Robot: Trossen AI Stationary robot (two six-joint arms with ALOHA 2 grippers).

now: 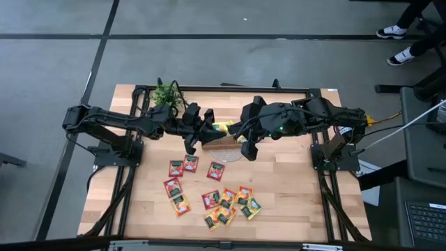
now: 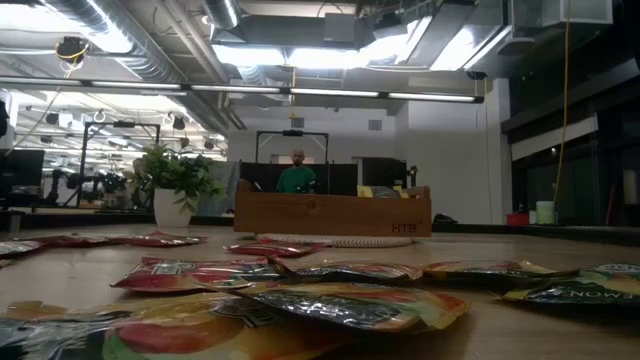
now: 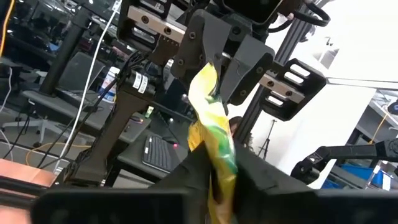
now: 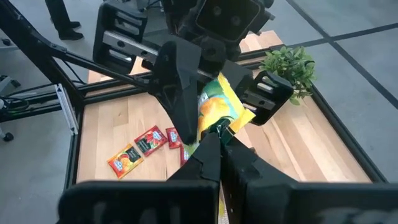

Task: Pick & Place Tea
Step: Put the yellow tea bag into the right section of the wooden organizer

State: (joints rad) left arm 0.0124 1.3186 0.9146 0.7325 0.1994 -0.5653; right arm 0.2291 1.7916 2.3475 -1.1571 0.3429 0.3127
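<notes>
A yellow-green tea sachet (image 1: 223, 127) hangs in the air between my two grippers, over the far middle of the table. My left gripper (image 3: 217, 168) comes at it from the table's left and is opening around it. My right gripper (image 4: 219, 140) comes from the right and is shut on it. Several red, orange and yellow-green sachets (image 1: 209, 199) lie flat on the near half of the table. The brown wooden tray (image 2: 330, 212) stands below the grippers and is mostly hidden by the arms in the high view. My left gripper is opening around one end of the sachet (image 3: 219, 163), coming about level from the table's left. The sachet is twisted and bent there, and clear of the table. My right gripper pinches the sachet's opposite end (image 4: 217, 127) at its fingertips, slanting down from the table's right. The rest of the sachet (image 4: 217, 106) stands beyond the fingers toward the left gripper.
A small potted plant (image 1: 166, 94) stands at the table's far left corner, close to my left arm. A dark frame (image 1: 132, 160) runs along the table's sides. A person (image 2: 297, 175) sits far behind the table.
</notes>
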